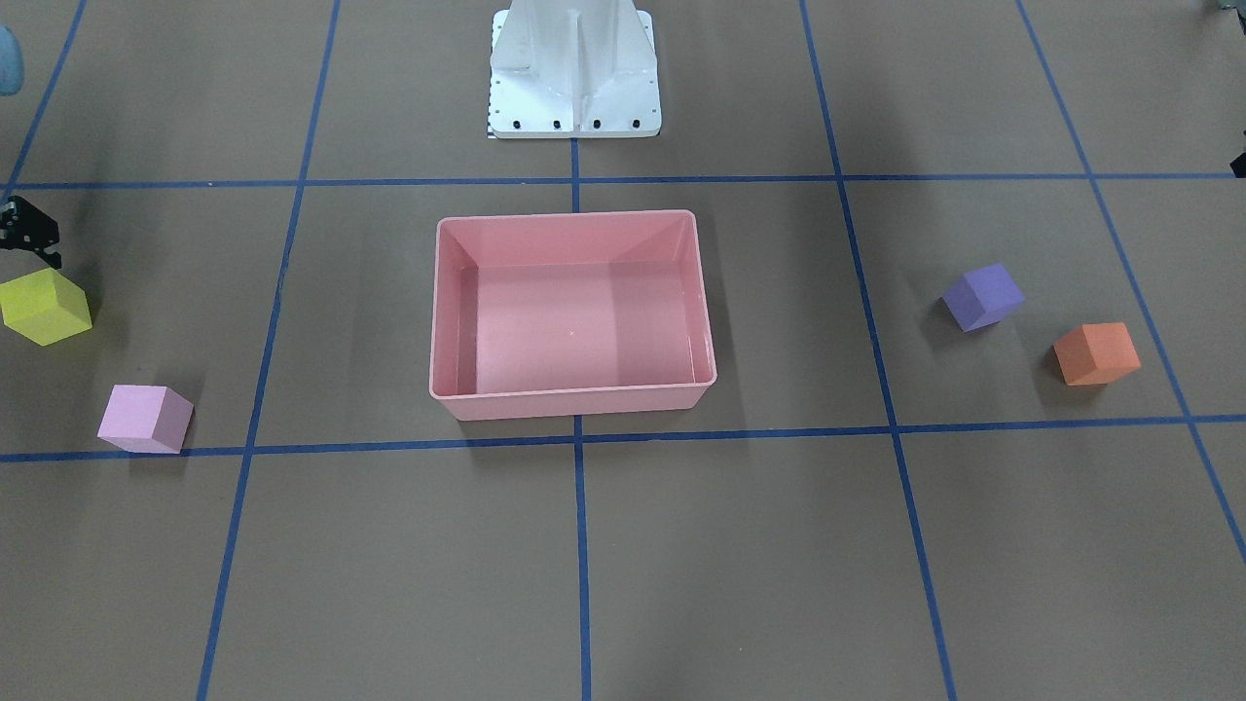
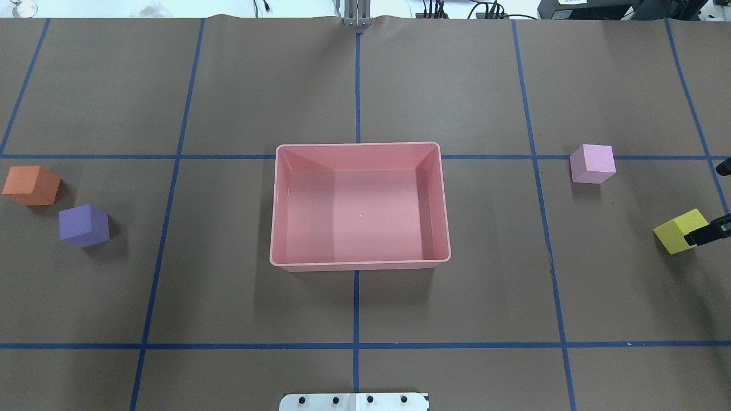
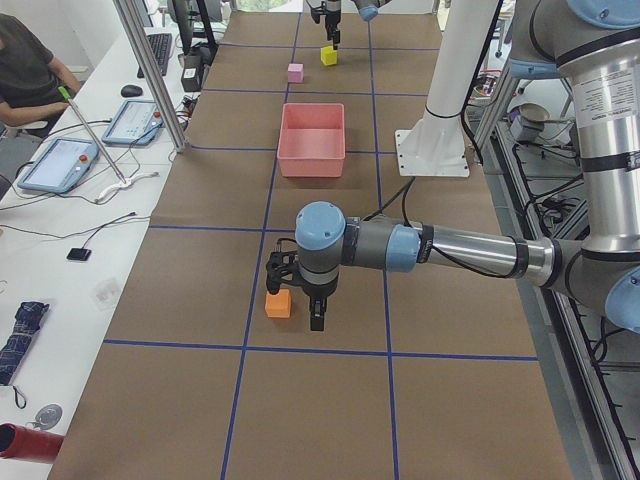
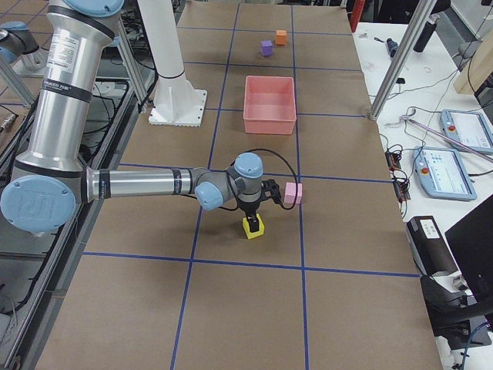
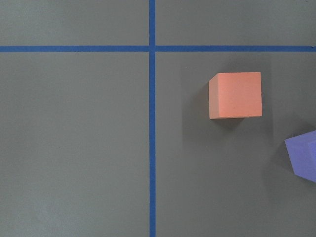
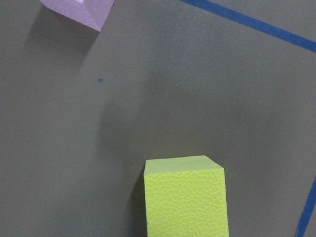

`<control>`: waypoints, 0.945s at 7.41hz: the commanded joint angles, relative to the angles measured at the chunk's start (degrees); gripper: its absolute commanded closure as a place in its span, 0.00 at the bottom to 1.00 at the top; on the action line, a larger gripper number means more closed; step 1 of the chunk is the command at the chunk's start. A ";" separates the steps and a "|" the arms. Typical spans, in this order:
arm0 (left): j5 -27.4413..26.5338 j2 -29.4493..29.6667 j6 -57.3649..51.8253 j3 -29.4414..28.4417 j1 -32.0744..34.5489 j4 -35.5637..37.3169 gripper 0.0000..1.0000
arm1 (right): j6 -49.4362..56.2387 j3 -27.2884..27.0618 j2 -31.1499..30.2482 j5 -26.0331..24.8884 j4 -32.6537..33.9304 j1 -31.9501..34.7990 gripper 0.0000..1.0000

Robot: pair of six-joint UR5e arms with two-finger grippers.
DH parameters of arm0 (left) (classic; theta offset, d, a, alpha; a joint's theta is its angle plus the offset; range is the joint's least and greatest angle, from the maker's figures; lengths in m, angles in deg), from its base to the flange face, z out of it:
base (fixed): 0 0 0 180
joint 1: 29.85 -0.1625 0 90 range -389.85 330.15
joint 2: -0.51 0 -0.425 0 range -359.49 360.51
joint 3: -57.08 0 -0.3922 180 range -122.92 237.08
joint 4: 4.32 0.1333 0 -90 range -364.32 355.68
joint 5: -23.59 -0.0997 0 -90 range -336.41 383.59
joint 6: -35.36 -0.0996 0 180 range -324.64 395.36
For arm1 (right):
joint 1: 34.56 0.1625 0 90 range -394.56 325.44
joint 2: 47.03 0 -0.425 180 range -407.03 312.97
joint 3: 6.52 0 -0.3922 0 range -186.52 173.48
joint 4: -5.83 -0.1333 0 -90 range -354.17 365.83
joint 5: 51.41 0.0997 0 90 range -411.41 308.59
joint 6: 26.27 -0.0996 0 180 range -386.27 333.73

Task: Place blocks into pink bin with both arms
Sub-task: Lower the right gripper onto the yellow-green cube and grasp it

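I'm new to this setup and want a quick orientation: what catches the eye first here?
The pink bin sits empty in the middle of the table. Outside it lie the orange block and purple block on the robot's left, the light pink block and yellow-green block on its right. The right gripper hangs above the yellow-green block; the left gripper is high above the table, well away from the orange block.

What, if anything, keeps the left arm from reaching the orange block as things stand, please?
Probably nothing, so yes: the left arm holds its jaws well above and away from the orange block, nothing lies between them, and the purple block sits apart.
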 commanded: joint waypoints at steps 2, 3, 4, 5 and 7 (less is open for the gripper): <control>0.09 -0.48 -0.06 0.71 0.08 0.00 0.00 | -0.07 4.04 2.54 -0.08 -0.94 -0.55 0.02; 0.09 -0.58 -0.06 0.80 -0.01 0.00 0.00 | -0.33 4.49 2.99 0.01 -0.86 -0.73 0.02; 0.09 -0.58 -0.06 1.06 0.08 0.00 0.00 | -0.34 4.67 3.08 0.10 -0.86 -0.99 0.02; 0.09 -0.66 -0.06 0.98 0.08 0.00 0.00 | -0.51 4.67 3.17 0.10 -0.86 -1.43 0.02; 0.26 -0.58 -0.06 1.06 0.08 0.00 0.00 | -0.60 5.36 4.22 0.10 -0.86 -2.13 0.19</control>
